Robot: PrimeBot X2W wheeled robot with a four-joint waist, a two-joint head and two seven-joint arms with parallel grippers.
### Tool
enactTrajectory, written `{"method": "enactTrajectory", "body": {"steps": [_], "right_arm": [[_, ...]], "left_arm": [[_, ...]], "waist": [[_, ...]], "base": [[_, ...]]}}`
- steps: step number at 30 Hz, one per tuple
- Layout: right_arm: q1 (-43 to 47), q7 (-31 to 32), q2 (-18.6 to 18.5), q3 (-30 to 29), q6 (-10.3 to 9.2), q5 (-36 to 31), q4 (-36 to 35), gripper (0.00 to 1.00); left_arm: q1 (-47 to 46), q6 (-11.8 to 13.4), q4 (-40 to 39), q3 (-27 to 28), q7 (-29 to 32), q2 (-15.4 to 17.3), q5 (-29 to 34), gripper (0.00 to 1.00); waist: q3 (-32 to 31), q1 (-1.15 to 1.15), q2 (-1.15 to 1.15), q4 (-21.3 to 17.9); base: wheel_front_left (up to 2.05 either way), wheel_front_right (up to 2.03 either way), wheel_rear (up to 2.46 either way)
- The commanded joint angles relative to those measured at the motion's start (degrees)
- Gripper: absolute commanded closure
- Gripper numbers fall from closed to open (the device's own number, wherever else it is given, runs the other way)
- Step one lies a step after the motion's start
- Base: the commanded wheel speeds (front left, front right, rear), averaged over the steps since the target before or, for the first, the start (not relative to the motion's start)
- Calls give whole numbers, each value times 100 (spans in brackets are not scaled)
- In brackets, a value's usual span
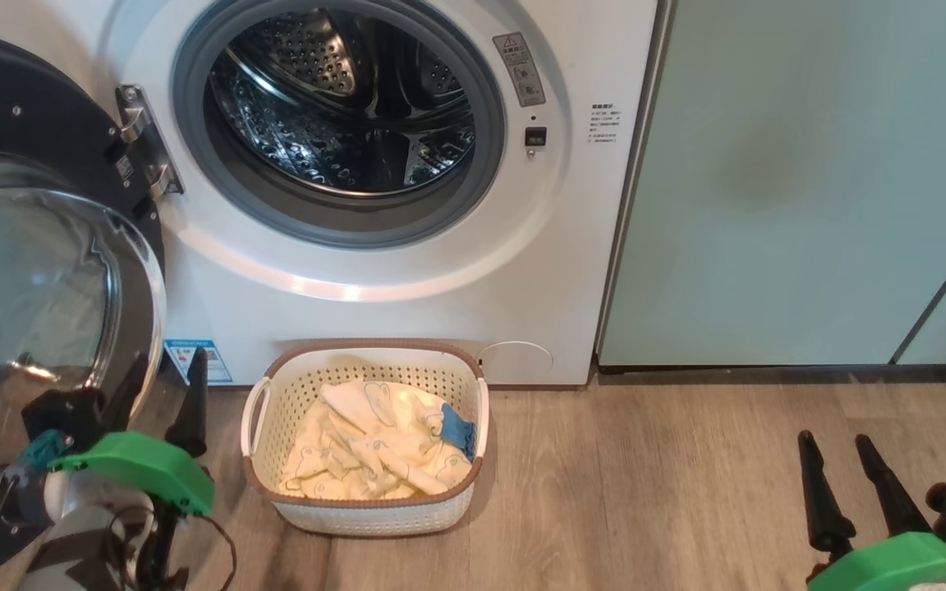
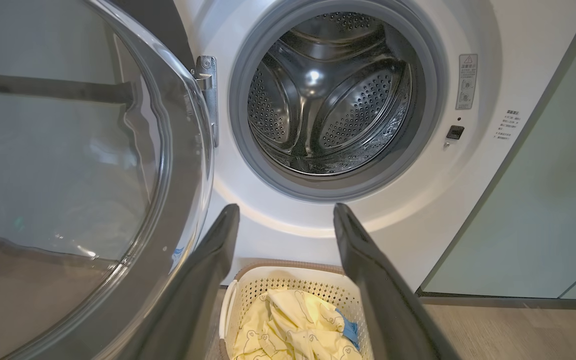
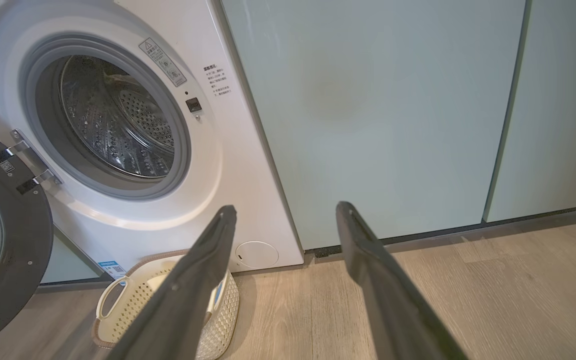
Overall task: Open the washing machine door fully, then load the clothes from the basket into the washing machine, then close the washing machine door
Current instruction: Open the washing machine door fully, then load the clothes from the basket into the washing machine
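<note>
At the far left of my head view, the washing machine door (image 1: pixel 38 246) stands swung wide open. Its black rim and bulging glass bowl face me, and it hangs on the metal hinge (image 1: pixel 144 139). Just below it is my left gripper (image 1: pixel 171 358). Its fingers are spread apart with nothing between them, and it sits near the door's lower edge. In the left wrist view the same two fingers frame the basket from above.

Behind one finger I can see a small blue sticker (image 1: pixel 218 369) low on the washing machine (image 1: pixel 407 312). Its print is too small for me to read. The steel drum (image 1: pixel 342 98) sits inside the grey seal (image 1: pixel 489 156), and I see no clothing in it.

The basket (image 1: pixel 366 517) stands on the wooden floor (image 1: pixel 645 476), right against the machine's front. The clothes (image 1: pixel 374 451) lie crumpled inside it, pale yellow with bear outlines and a blue trim piece (image 1: pixel 461 431) at the right.

To the right of the opening there is a warning label (image 1: pixel 520 70) with a triangle symbol, then the latch slot (image 1: pixel 535 137), then a few lines of small print (image 1: pixel 606 123). I cannot read any of that text.

Further right are the pale teal cabinets (image 1: pixel 810 180). My right gripper (image 1: pixel 834 437) is at the lower right, well away from the basket, with its fingers parted and empty.
</note>
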Motion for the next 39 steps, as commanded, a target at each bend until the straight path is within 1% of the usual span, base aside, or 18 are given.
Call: {"method": "enactTrajectory", "body": {"steps": [1, 12, 20, 36, 39], "right_arm": [[-172, -56, -45, 46, 2, -76, -206, 0], [-144, -56, -47, 7, 2, -103, -247, 0], [-163, -56, -45, -13, 2, -123, -258, 0], [-149, -56, -5, -37, 2, -163, -309, 0], [-162, -56, -8, -10, 2, -135, -267, 0]], "left_arm": [[-238, -6, -137, 211, -36, 240, 63, 0], [-275, -6, -20, 198, -36, 228, 62, 0], [-308, -6, 56, -11, -36, 286, -84, 0], [-319, -7, 97, -108, -36, 354, -247, 0], [-318, -7, 3, -263, -36, 388, -353, 0]], "waist": [[-1, 0, 0, 7], [0, 0, 0, 64], [22, 0, 0, 111], [54, 0, 0, 162], [64, 0, 0, 169]], "base": [[0, 0, 0], [0, 0, 0], [0, 0, 0], [0, 0, 0], [18, -15, -2]]}}
